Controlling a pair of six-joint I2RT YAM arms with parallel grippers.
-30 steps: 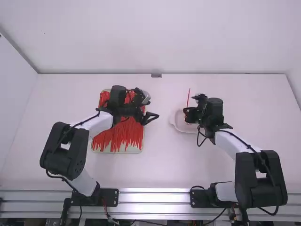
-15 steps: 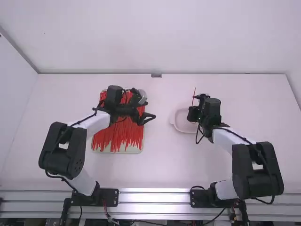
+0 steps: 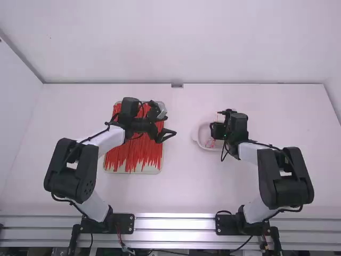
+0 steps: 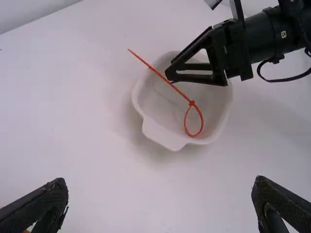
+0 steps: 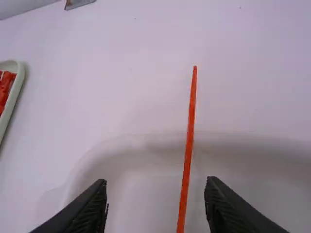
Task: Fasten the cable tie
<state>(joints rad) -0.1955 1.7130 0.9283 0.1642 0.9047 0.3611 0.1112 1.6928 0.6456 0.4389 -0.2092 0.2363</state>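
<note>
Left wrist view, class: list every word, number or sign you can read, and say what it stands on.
Pale marks on the right arm's black wrist housing: too blurred to read.
No print on the white bowl or the red cable tie.

The cable tie [image 4: 191,103] lies in the bowl [image 4: 160,136], right of the tray [image 3: 133,170].

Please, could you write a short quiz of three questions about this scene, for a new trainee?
1. True or false: the red cable tie in the white bowl is closed into a loop.
2. The right end effector is: A) shut on the tie; B) open, at the bowl; C) shut on the bowl's rim.
3. Which end effector is at the tray of loose red ties?
Key: 1 true; 2 B; 3 the left end effector.
</note>
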